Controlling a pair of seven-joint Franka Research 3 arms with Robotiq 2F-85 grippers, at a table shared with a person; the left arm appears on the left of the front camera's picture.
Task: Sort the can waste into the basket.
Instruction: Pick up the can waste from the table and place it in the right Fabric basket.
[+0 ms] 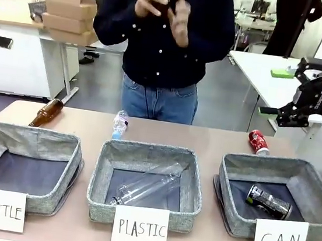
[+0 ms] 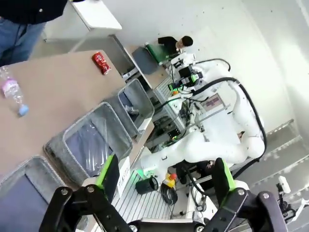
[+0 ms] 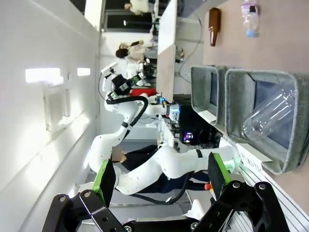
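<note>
The red can [image 1: 259, 142] is lying on the table [image 1: 206, 139] just behind the CAN basket [image 1: 264, 164], and the black can [image 1: 268, 202] is lying on that basket's dark floor. The right gripper [image 1: 276, 115] is hovering above the red can with its jaws wide apart, holding nothing. The left gripper [image 2: 165, 176] is likewise gaping empty. The person [image 1: 158, 44] is holding both hands at chest height.

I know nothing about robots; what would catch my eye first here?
Three grey baskets line the near edge of the table: the BOTTLE basket, the PLASTIC basket and the CAN basket. A black can lies inside the CAN basket, while a red can lies on the table just behind it. A person stands at the far side.
</note>
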